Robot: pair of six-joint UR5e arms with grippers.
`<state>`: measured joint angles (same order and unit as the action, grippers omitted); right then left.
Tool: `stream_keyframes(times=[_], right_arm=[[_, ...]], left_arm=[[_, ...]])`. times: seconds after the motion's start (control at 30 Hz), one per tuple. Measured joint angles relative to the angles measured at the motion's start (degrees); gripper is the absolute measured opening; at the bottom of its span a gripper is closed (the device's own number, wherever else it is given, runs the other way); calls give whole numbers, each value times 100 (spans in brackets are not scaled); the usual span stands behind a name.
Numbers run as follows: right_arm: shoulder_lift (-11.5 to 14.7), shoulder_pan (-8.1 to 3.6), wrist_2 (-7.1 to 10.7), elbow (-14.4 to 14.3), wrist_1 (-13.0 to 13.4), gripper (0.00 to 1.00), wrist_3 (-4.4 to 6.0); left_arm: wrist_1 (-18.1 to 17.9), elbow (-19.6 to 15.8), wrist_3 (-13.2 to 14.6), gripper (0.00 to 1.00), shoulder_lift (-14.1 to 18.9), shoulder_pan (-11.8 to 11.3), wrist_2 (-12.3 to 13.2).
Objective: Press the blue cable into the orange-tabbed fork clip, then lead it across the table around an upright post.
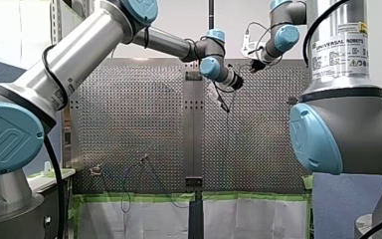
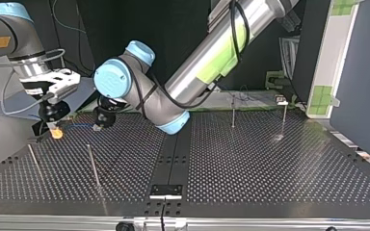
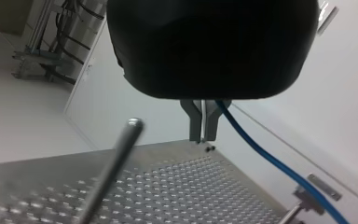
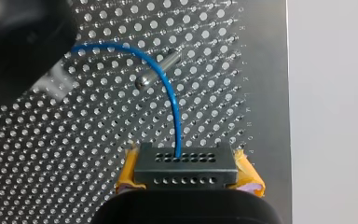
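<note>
The blue cable (image 4: pixel 170 84) arcs from my right gripper (image 4: pixel 184 179) past an upright post (image 4: pixel 157 70) to my left gripper, a dark shape beyond it. The right gripper's yellow pads hold a black perforated block, which the cable's end goes into. In the top view my right gripper (image 2: pixel 54 129) stands low at the left over an orange piece (image 2: pixel 57 134). My left gripper (image 2: pixel 98 127) is a short way to its right, with the cable (image 2: pixel 79 126) between them. The left gripper (image 3: pixel 203 136) has its metal fingers shut on the cable (image 3: pixel 270 161).
Thin upright posts stand on the perforated table: two near the front left of the top view (image 2: pixel 94 168) (image 2: pixel 34 161), two at the back right (image 2: pixel 233 111) (image 2: pixel 284 118). A post (image 3: pixel 114 170) rises close beside my left gripper. A small metal bracket (image 3: pixel 310 203) sits along the cable.
</note>
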<state>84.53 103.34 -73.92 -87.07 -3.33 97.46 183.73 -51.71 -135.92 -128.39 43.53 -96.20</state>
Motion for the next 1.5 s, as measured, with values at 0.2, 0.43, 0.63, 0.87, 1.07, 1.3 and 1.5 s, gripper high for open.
stream_keyframes(times=[0.2, 0.43, 0.63, 0.87, 1.07, 1.3, 1.5], right_arm=[[1, -28, -34, 0, 0, 0, -3], [6, -63, -54, 16, 5, 0, -6], [7, -69, -58, 21, 8, 0, -23], [1, -46, -60, 27, 15, 0, -40], [-6, -72, -61, 57, 20, 0, -41], [-58, -113, -61, 157, 25, 0, -41], [-203, -161, -62, 265, 33, 0, -47]], left_arm=[[73, -3, 60, 0, 37, -45, -234], [199, -2, 258, 0, 38, -91, -505], [170, -3, 496, 0, 39, -132, -575], [-25, -1, 732, 0, 56, -147, -413], [-310, 0, 797, 0, 129, -161, -351], [-656, -2, 802, 0, 167, -221, -355], [-819, -2, 797, 0, 166, -288, -338]])
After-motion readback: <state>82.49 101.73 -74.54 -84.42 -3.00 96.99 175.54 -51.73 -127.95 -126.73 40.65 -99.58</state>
